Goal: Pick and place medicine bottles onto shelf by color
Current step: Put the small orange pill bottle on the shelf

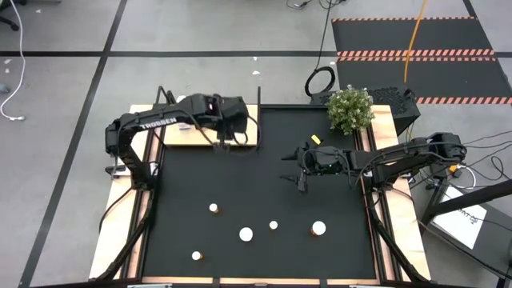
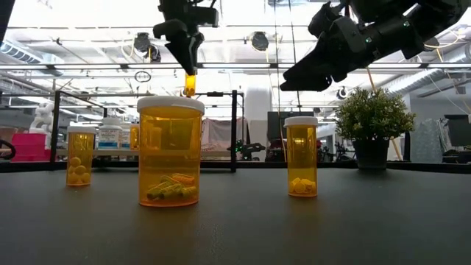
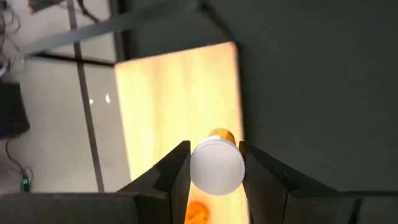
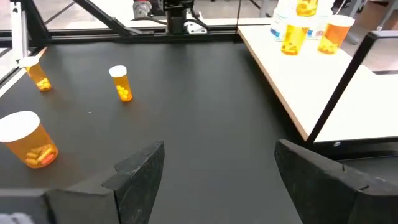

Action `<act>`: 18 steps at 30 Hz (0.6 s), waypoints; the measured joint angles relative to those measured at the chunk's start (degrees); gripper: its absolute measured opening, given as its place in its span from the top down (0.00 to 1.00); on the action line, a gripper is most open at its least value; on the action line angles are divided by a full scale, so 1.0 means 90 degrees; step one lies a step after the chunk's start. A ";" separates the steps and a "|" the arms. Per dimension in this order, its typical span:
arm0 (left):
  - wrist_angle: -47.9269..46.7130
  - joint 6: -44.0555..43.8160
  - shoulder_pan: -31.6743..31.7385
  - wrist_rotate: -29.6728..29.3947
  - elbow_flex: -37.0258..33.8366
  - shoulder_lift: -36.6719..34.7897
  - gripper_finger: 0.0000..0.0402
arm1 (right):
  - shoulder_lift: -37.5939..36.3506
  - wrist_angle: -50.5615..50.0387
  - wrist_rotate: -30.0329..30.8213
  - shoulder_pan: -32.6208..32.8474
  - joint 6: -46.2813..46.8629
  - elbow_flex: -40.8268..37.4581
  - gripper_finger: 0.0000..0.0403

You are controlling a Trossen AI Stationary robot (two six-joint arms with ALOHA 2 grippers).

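A small orange medicine bottle [image 3: 221,134] with a white cap hangs in my shut left gripper [image 3: 214,149], over the light-wood shelf [image 3: 180,93] at the far left [image 1: 192,132]. The low view shows its orange body [image 2: 190,85] sticking out below the fingers. Several other white-capped orange bottles stand upright on the black mat [image 1: 320,200]: a large one [image 2: 170,151] and smaller ones [image 2: 301,156] [image 2: 80,154]. More bottles, orange and white, stand on the shelf. My right gripper [image 1: 294,172] hovers open above the mat's right half, holding nothing. My left gripper pinches the bottle's white cap [image 3: 216,167] between its two fingers, one on each side. The fingers come from above, slanting down. The bottle hangs below them, roughly upright, lifted clear above the shelf board.
A potted plant [image 1: 350,108] stands at the mat's far right corner. Thin black posts [image 1: 258,104] rise from the shelf's edges. Bare mat lies between the shelf and the bottles standing near the front [image 1: 246,234].
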 joint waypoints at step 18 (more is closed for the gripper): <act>0.0489 0.0549 0.2398 0.1090 0.0125 0.0000 0.68 | 0.0000 -0.0045 -0.0019 -0.0251 -0.0123 0.0000 0.25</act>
